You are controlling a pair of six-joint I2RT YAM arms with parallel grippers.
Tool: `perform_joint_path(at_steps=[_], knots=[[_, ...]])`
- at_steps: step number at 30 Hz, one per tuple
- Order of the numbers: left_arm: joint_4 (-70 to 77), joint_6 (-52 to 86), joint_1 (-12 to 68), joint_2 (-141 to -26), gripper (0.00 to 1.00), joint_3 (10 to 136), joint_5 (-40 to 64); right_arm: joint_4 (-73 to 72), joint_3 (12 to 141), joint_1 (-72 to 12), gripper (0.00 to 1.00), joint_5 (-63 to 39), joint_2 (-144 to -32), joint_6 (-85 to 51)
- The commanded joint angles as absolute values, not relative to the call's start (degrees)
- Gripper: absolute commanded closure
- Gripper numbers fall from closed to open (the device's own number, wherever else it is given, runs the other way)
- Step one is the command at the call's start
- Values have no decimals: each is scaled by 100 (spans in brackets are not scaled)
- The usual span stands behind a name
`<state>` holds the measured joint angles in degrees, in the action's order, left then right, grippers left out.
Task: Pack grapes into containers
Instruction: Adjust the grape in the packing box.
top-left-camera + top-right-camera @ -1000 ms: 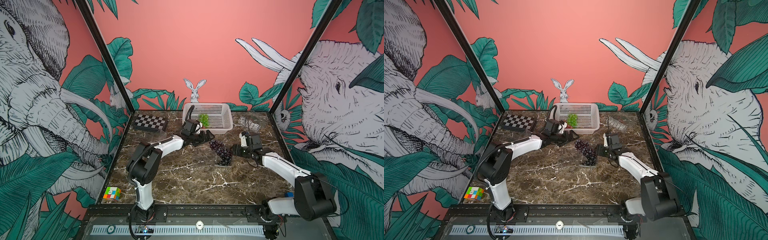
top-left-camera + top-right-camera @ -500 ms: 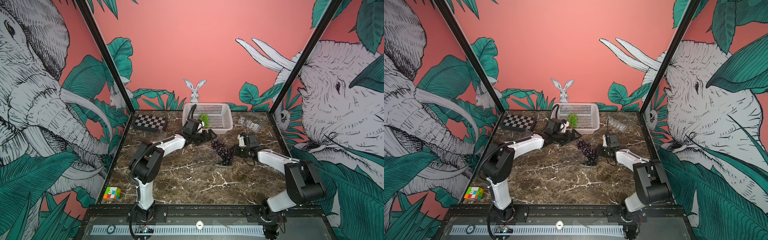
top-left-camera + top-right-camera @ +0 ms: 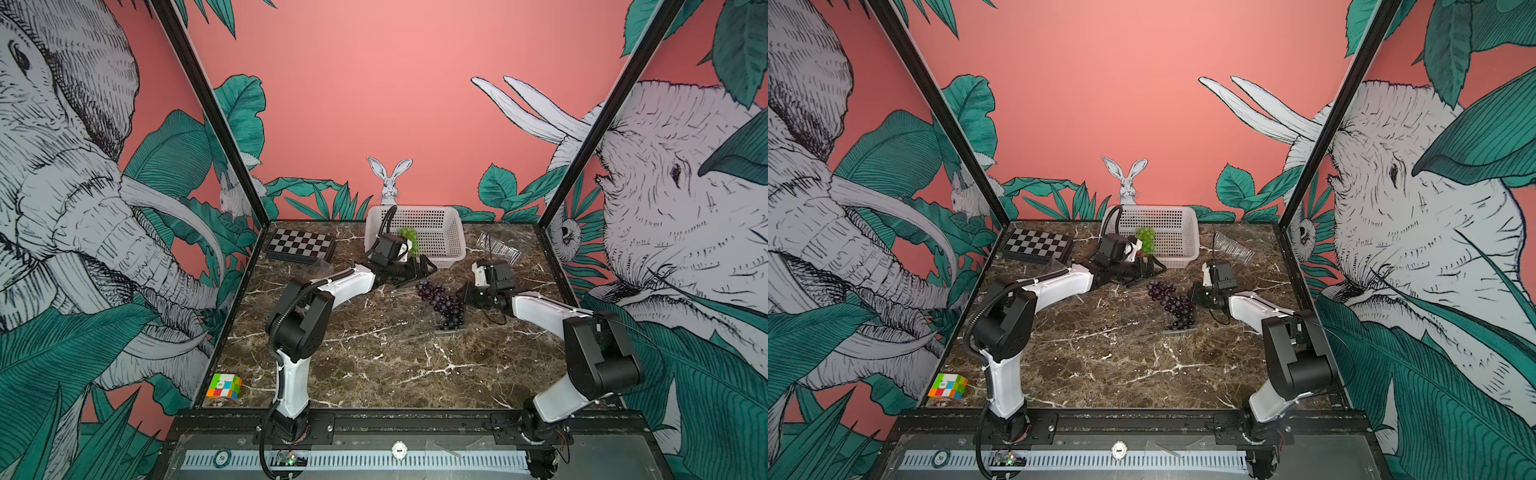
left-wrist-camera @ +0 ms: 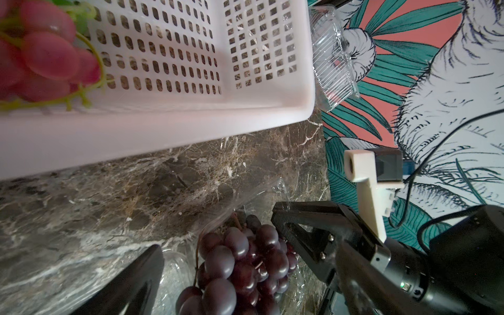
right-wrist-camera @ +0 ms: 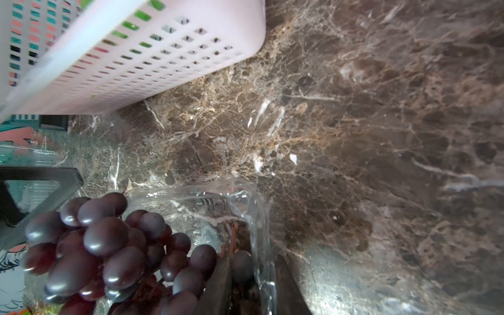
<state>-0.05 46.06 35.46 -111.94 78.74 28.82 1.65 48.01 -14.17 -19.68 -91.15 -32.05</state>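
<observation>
A bunch of dark purple grapes (image 3: 440, 301) (image 3: 1173, 303) lies in a clear container (image 3: 451, 329) (image 5: 245, 201) mid-table. My right gripper (image 3: 463, 293) (image 3: 1196, 293) (image 5: 252, 263) is at its right side, jaws nearly together on the container's clear wall, one finger (image 5: 218, 286) inside among the berries, one outside. My left gripper (image 3: 422, 268) (image 3: 1152, 270) stands wide open just behind the bunch (image 4: 240, 267), holding nothing. Green grapes (image 3: 409, 237) (image 3: 1146, 239) and red grapes (image 4: 46, 54) lie in the white basket (image 3: 440, 210) (image 4: 191, 120).
Another clear container (image 3: 498, 249) (image 4: 331, 62) lies at the back right, beside the basket (image 3: 1167, 212) (image 5: 136, 68). A chessboard (image 3: 300, 245) sits at the back left. A colour cube (image 3: 223, 386) rests at the front left corner.
My right gripper has narrowed from open onto the container's wall, and the right arm's elbow has drawn in. The left arm and the dark grapes have barely moved.
</observation>
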Motion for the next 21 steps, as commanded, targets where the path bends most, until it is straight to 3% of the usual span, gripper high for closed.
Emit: perform_joint_path(at_steps=[1,21], knots=[[-35,4617,3595,-11040,0,7888,3021,-84,4913,-1389,75,-2065,-9306,-3428],[-220,4623,3981,-10396,0,7442,2949,-53,5112,-1400,63,-2001,-9406,-3685]])
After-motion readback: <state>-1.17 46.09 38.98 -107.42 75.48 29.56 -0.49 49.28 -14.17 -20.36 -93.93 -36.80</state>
